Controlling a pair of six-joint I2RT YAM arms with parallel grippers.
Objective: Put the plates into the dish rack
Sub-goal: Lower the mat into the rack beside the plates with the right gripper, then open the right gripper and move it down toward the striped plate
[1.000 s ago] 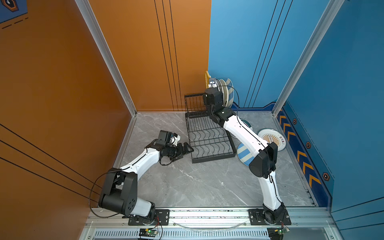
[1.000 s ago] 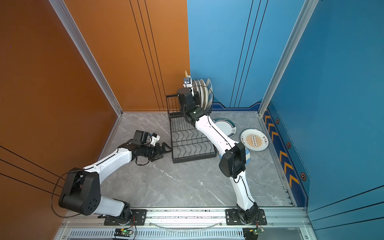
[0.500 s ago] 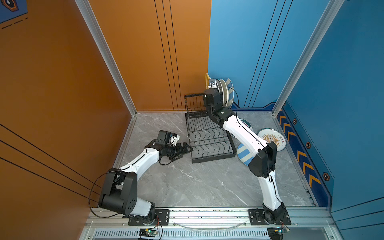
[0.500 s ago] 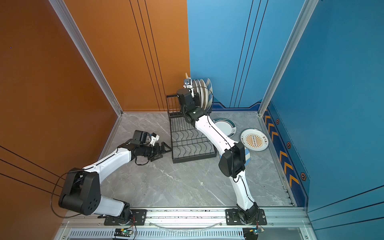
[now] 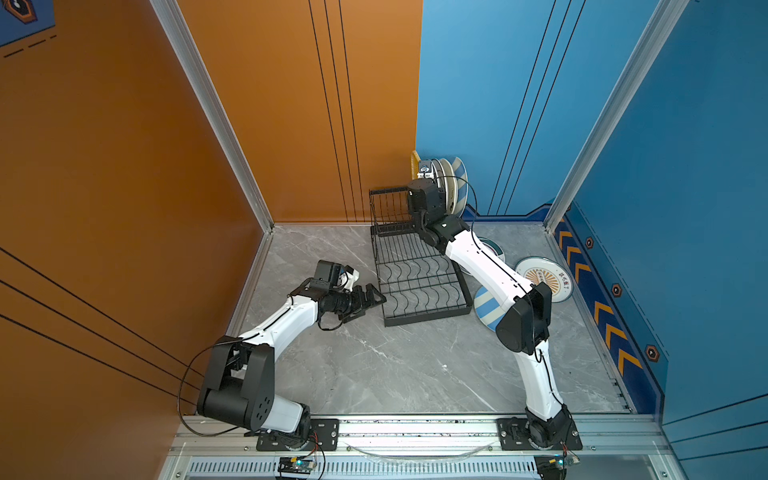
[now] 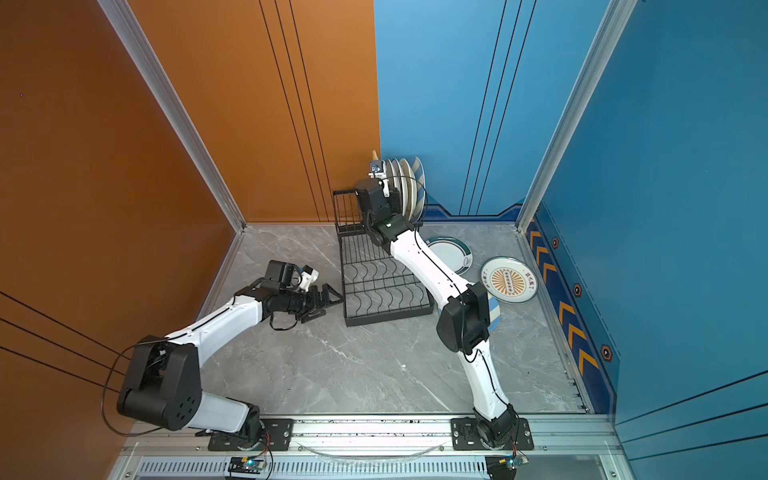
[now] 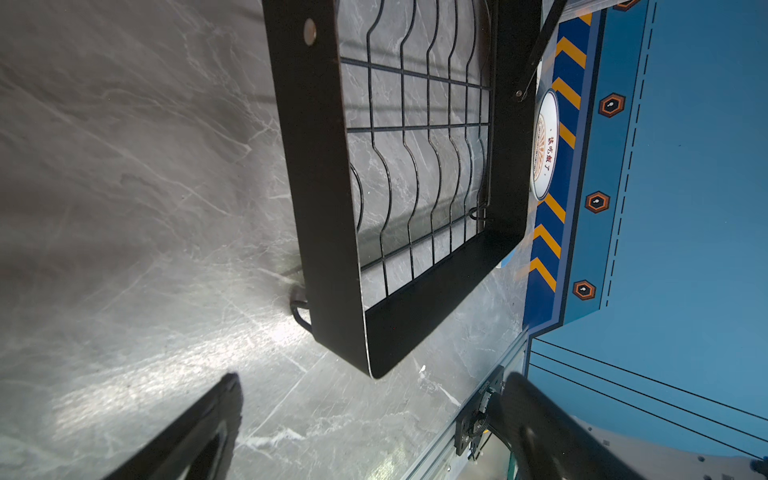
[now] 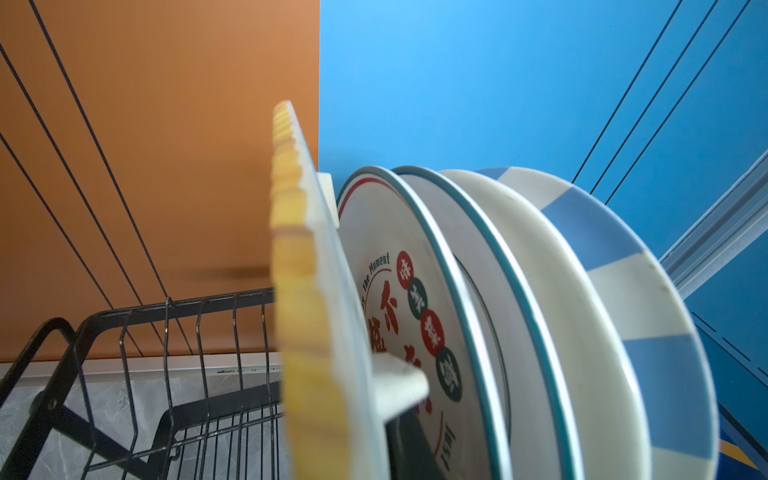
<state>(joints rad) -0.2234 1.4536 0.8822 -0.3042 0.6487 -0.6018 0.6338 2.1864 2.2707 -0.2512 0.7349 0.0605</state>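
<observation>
Left arm lies low over the grey marble desk (image 5: 374,374). Left fingers (image 5: 374,293) (image 7: 195,432) are spread wide and hold nothing, with the tips just beside the left wall of the dish rack (image 5: 428,318) (image 6: 386,318) (image 7: 328,187); the left wrist view shows a gap between them.

Dish rack stands mid desk: black wire, flat wavy grid toward the front, tall barred tier at the back by the wall corner.

Right arm reaches across the rack up to that tall tier. Right fingers (image 8: 401,384) are narrow on the yellow plate (image 8: 299,270) (image 5: 414,160) (image 6: 375,154). One black finger lies against the plate's pale back; the other is hidden behind the plate. The yellow plate is upright at the left end of the plate row; how deep it sits in the wires cannot be told.

Next to it four round plates stand on edge in the tall tier, close together:
- printed plate (image 8: 407,299), red and green characters
- teal-rimmed plate (image 8: 469,249)
- cream plate (image 8: 540,270)
- blue striped plate (image 8: 623,270), at the right end

Both top views show this row as one stack (image 5: 451,183) (image 6: 405,183).

Right of the rack three plates lie flat on the desk:
- green-rimmed plate (image 6: 451,253), partly under the right forearm
- second striped plate (image 5: 486,309), mostly under the right elbow, just beside the rack's front corner
- sunburst plate (image 5: 544,278) (image 6: 509,279) (image 7: 544,145), farthest right, near the chevron wall
</observation>
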